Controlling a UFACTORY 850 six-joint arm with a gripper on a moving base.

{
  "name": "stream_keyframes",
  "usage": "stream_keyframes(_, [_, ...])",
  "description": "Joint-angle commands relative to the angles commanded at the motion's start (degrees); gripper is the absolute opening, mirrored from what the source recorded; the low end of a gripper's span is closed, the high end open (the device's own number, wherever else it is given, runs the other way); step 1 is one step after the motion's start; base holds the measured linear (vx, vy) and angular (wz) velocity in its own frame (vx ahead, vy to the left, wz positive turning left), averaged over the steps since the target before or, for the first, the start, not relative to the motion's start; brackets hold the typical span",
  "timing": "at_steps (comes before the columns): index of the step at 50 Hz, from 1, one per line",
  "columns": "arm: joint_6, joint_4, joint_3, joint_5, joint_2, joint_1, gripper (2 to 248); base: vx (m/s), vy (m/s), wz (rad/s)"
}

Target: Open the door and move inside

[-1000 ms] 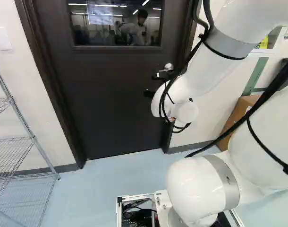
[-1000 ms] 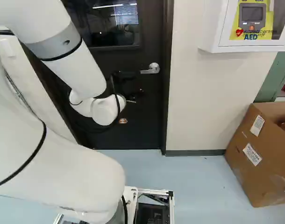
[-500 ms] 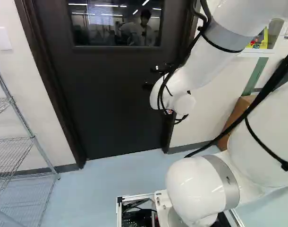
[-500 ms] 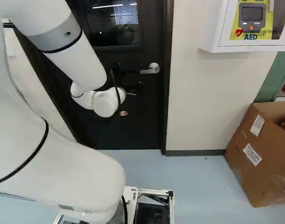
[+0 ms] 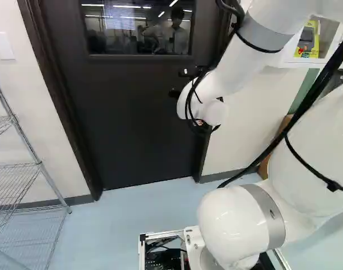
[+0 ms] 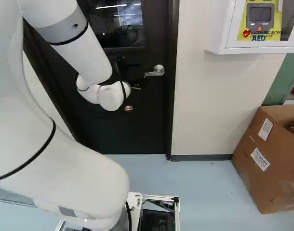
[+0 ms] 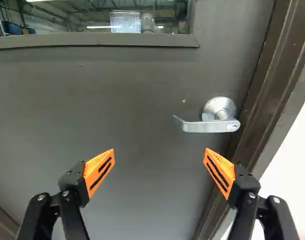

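Note:
The dark door (image 6: 137, 130) stands closed in its frame, and its silver lever handle (image 6: 155, 71) shows near the door's right edge. My gripper (image 6: 134, 81) is close to the handle, on its left in the right base view, partly hidden by the wrist. In the wrist view the gripper (image 7: 159, 155) is open, its orange pads wide apart with only door surface visible between them. The lever (image 7: 205, 126) lies ahead of the fingers, nearer the one on the door-frame side, and neither finger touches it. In the left base view my arm hides the handle.
A wire shelf (image 5: 26, 163) stands left of the door. Right of it, a white AED cabinet (image 6: 219, 29) hangs on the wall above an open cardboard box (image 6: 260, 161). The door window (image 5: 138, 28) reflects a person and the room.
My arm has risen, carrying the gripper upward along the door to about the handle's height. The base has not moved, and the door and handle look the same.

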Motion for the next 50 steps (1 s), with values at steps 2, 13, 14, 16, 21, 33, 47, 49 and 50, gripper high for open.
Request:
stream_keyframes(2, [0.0,0.0,-0.56,0.0,-0.3,0.02,247,0.0,0.0,0.0])
stream_keyframes(13, [0.0,0.0,-3.41,0.0,-1.83,0.12,247,0.0,0.0,0.0])
stream_keyframes(14, [0.0,0.0,-3.67,0.0,-1.97,0.13,247,0.0,0.0,0.0])
stream_keyframes(16, [0.0,0.0,-4.17,0.0,-2.23,0.15,247,0.0,0.0,0.0])
stream_keyframes(21, [0.0,0.0,-5.42,0.0,-2.86,0.19,247,0.0,0.0,0.0])
stream_keyframes(33, [0.0,0.0,-8.49,0.0,-4.45,0.18,247,0.0,0.0,0.0])
stream_keyframes(47, [0.0,0.0,-12.57,-1.93,-6.8,0.27,247,0.0,0.0,0.0])
stream_keyframes(49, [0.0,0.0,-13.18,-2.54,-7.16,0.32,247,0.0,0.0,0.0])
stream_keyframes(50, [0.0,0.0,-13.48,-2.86,-7.33,0.35,247,0.0,0.0,0.0])
